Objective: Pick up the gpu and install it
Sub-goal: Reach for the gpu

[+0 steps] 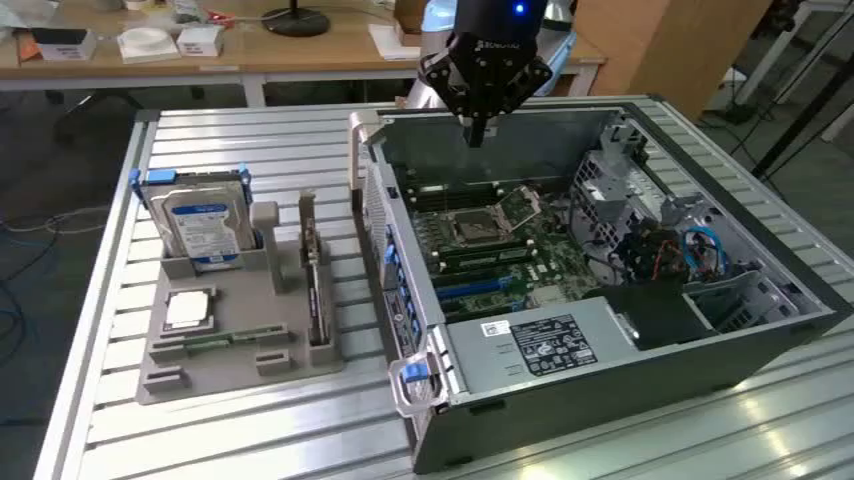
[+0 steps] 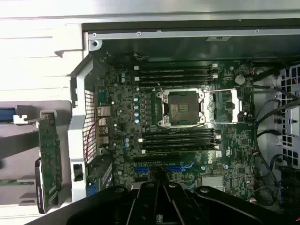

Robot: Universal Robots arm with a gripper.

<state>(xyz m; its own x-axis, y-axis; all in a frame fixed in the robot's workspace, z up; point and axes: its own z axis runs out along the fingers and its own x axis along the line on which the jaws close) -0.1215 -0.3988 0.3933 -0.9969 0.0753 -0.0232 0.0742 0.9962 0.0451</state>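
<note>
The gpu [image 1: 314,275] stands on edge in a slot of the grey holder tray [image 1: 214,375], left of the open computer case in the exterior view. It is a thin dark card with a silver bracket at its far end. In the wrist view the gpu [image 2: 49,159] shows its green board beside the case's rear wall. My gripper [image 1: 474,135] hangs over the far end of the case, well apart from the gpu, fingers shut together with nothing between them. The wrist view has the gripper [image 2: 161,183] above the motherboard [image 2: 187,136], near the blue expansion slots [image 2: 180,167].
A hard drive [image 1: 200,225] with a blue-white label stands upright in the tray, with a processor chip [image 1: 187,308] and a memory stick [image 1: 220,338] lying in front of it. The case [image 1: 641,330] holds a power supply, cables and a drive cage. A wooden desk stands behind.
</note>
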